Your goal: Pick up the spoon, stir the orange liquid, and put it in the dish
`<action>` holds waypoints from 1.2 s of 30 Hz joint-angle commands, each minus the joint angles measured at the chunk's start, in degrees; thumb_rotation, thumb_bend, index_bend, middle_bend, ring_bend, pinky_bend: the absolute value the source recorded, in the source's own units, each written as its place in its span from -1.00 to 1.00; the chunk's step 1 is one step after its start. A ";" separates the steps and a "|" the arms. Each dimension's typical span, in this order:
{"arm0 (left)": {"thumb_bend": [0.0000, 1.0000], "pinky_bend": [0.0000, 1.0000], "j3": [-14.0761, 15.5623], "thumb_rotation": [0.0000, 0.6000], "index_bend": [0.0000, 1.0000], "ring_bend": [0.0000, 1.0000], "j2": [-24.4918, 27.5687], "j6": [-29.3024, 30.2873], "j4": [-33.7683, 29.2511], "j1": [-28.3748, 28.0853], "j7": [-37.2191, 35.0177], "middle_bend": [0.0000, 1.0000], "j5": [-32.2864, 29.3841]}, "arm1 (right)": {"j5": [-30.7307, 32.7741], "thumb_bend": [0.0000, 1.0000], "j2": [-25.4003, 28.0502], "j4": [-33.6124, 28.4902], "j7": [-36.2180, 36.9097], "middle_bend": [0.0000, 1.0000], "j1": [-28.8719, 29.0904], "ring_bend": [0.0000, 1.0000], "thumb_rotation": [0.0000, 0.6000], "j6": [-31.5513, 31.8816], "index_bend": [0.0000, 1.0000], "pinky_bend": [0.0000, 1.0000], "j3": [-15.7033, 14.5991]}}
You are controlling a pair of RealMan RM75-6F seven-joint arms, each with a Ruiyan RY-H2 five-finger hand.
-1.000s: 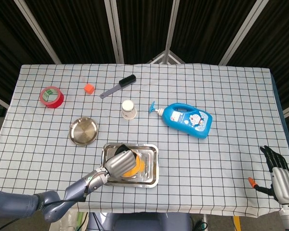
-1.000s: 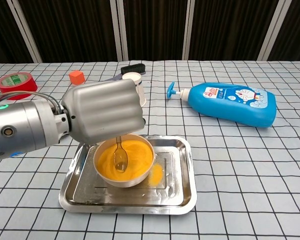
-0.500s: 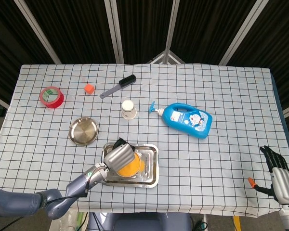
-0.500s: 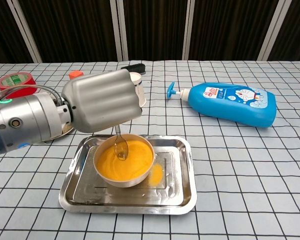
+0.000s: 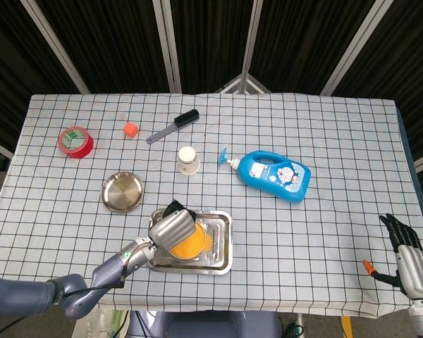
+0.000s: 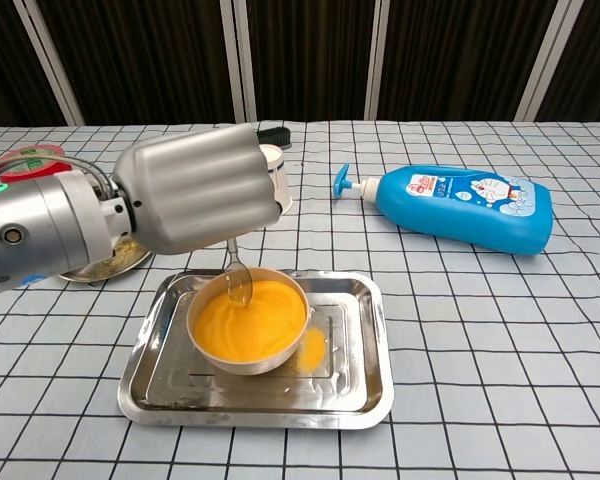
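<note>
My left hand grips the handle of a metal spoon, and the fingers hide the handle. The spoon hangs down with its tip over the far left rim of the white bowl of orange liquid. I cannot tell whether the tip touches the liquid. In the head view the left hand covers the bowl's left part. The bowl stands in a rectangular steel tray. The round metal dish lies to the tray's far left, peeking out behind the hand. My right hand hovers over the table's near right corner, fingers apart, holding nothing.
An orange spill lies in the tray beside the bowl. Further back are a paper cup, a blue bottle on its side, a black brush, an orange cube and red tape.
My left hand has risen and drifted left and back, lifting the spoon from the middle of the orange liquid to the bowl's far left rim. The right hand has not moved.
</note>
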 commanded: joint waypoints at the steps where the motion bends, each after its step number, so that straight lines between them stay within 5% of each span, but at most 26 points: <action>1: 0.44 1.00 0.18 1.00 0.67 1.00 -0.19 -0.54 0.35 -0.28 1.13 1.00 0.06 | -0.03 -0.38 0.02 -0.02 0.09 -1.00 -0.02 -1.00 1.00 -0.02 -1.00 -1.00 -0.04; 16: 0.44 1.00 -0.08 1.00 0.67 1.00 -2.98 -0.92 -1.57 0.36 1.13 1.00 -3.82 | 0.09 -0.38 0.15 -0.10 0.49 -1.00 0.01 -1.00 1.00 -0.15 -1.00 -1.00 0.00; 36: 0.43 1.00 1.15 1.00 0.67 1.00 2.29 -0.04 -6.80 0.26 1.08 1.00 -0.59 | -0.01 -0.38 0.16 -0.11 0.51 -1.00 -0.04 -1.00 1.00 -0.03 -1.00 -1.00 -0.02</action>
